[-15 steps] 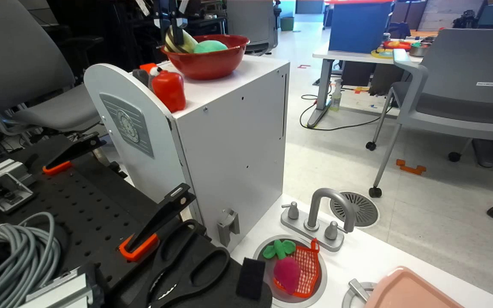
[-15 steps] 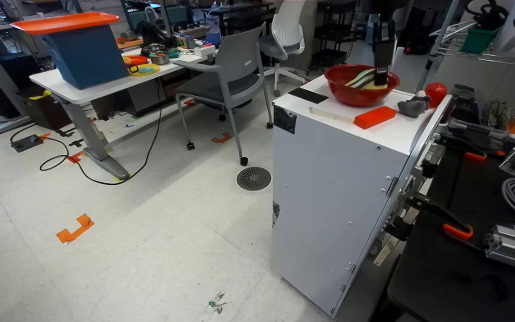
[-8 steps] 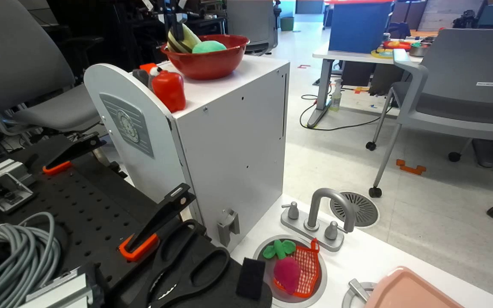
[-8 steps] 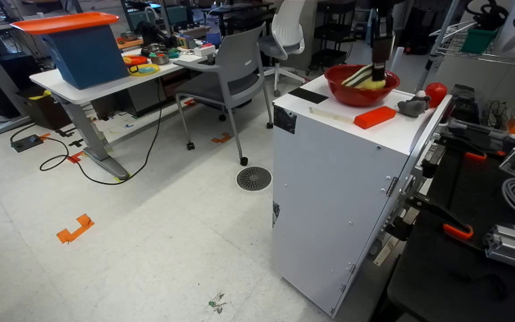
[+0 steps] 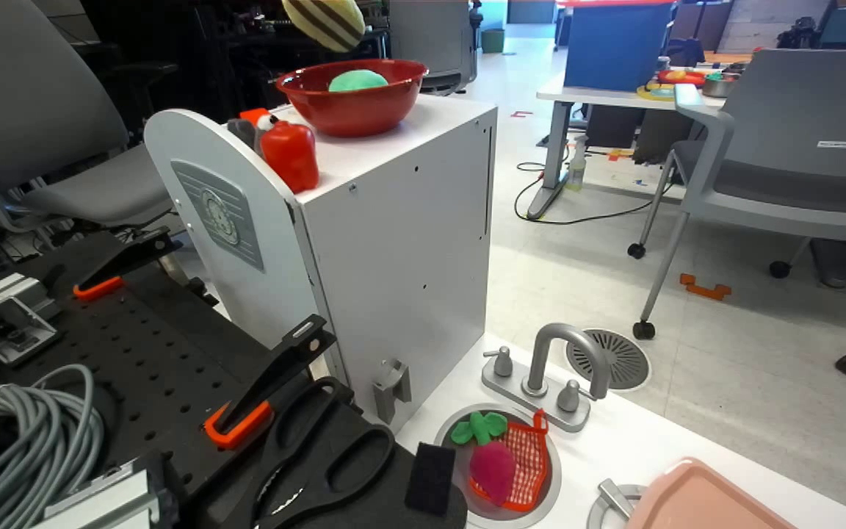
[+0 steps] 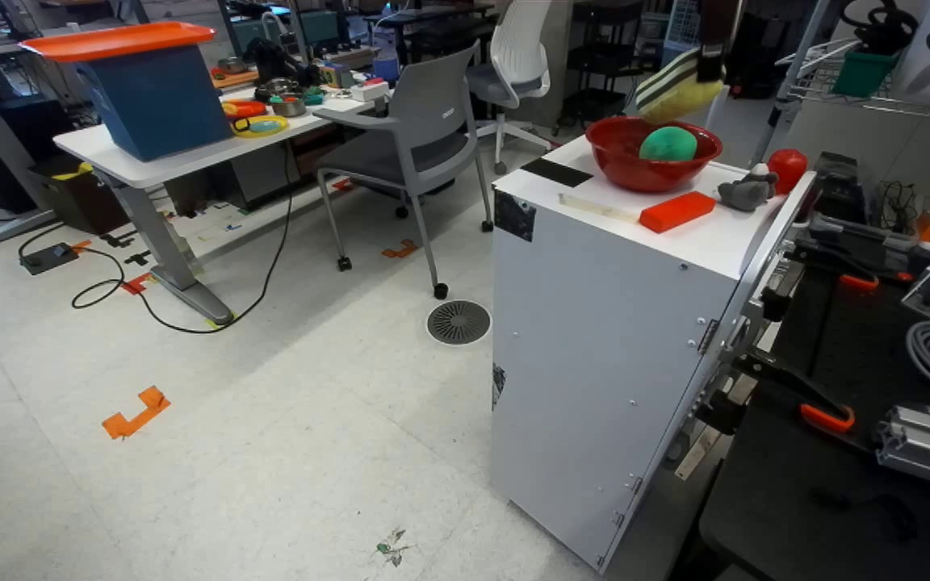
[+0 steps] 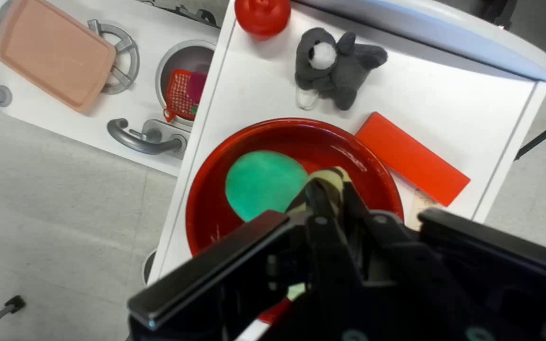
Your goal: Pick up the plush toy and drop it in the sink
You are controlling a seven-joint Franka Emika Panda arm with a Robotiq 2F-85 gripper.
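Observation:
The plush toy, pale yellow with dark stripes, hangs tilted above the red bowl in both exterior views. In the wrist view my gripper is shut on the plush toy; an exterior view shows a finger of the gripper against it. The gripper is out of the top of the frame in an exterior view. The sink is a small round basin with a grey faucet, lower down beside the white cabinet. In the wrist view the sink is at upper left, partly hidden by the cabinet's edge.
The red bowl on the white cabinet holds a green rounded item. A red-orange block, a grey plush animal and a red rounded object stand nearby. A red mitt and magenta item lie in the sink.
The gripper has lifted the plush toy from inside the red bowl to above it. The green item in the bowl now shows in both exterior views.

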